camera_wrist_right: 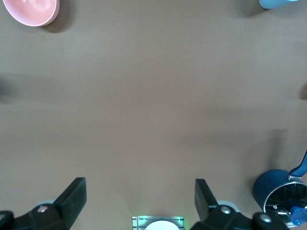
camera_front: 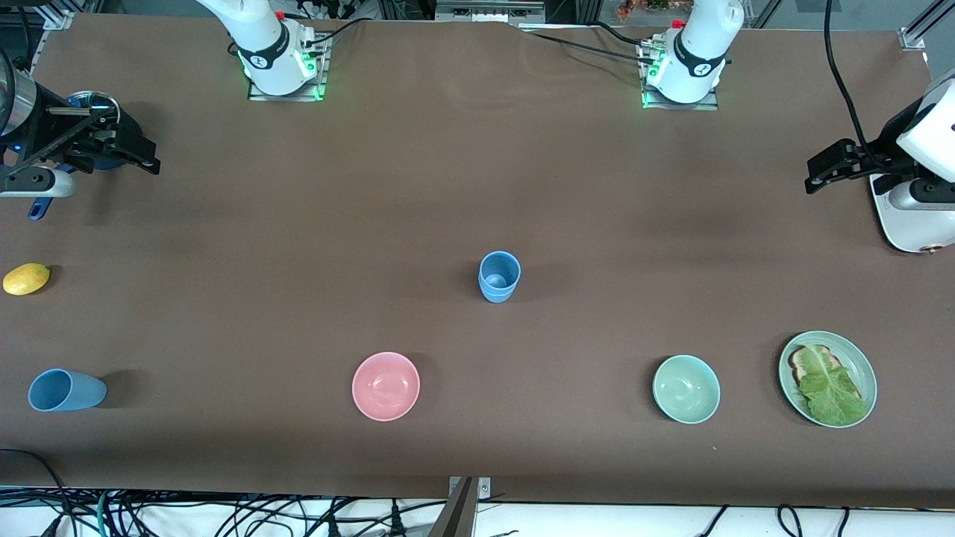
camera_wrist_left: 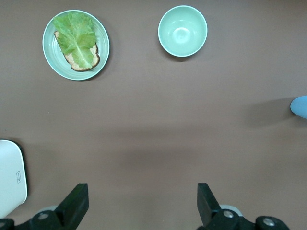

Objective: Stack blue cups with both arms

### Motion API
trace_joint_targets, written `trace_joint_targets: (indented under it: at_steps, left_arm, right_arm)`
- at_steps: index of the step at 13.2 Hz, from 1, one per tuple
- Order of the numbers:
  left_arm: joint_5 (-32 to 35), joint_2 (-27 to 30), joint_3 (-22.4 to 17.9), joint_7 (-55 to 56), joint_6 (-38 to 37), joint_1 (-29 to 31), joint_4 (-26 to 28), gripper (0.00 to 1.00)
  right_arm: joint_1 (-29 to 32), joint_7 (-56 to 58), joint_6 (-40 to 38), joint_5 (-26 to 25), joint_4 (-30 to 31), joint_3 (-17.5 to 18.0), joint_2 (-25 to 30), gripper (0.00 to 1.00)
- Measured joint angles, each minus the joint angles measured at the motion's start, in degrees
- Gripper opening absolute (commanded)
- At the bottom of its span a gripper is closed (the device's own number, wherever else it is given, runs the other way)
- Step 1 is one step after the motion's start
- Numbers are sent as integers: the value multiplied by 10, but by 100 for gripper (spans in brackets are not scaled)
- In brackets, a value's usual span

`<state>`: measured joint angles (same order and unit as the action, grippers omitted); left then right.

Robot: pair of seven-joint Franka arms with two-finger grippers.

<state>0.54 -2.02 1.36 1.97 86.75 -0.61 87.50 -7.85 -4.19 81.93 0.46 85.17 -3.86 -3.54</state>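
Brown desk [camera_front: 298, 224]: one blue cup [camera_front: 498, 276] upright mid-desk, second blue cup [camera_front: 66, 390] tipped over at the right arm's end (needs righting, likely). Left end effector [camera_wrist_left: 141, 203] and right end effector [camera_wrist_right: 139, 201] both wide, empty, waiting over the desk ends.

You have a wide table [camera_front: 477, 186] under a plain brown cloth, evenly lit from above with soft shadows. Past its near edge, black cables [camera_front: 224, 514] tangle over a white floor [camera_front: 634, 522]. Metal framing [camera_front: 492, 9] runs along the top edge, by the bases.
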Motion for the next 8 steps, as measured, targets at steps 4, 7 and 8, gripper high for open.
trace_joint_targets:
  at_steps: [4,7,8]
  left_arm:
    - [0,12,0,1,7,-1,18,100]
    - [0,12,0,5,7,-2,23,100]
    - [0,12,0,7,7,-2,24,100]
  right_arm:
    - [0,0,0,0,0,0,0,100]
    - [0,0,0,0,0,0,0,100]
    - [0,0,0,0,0,0,0,100]
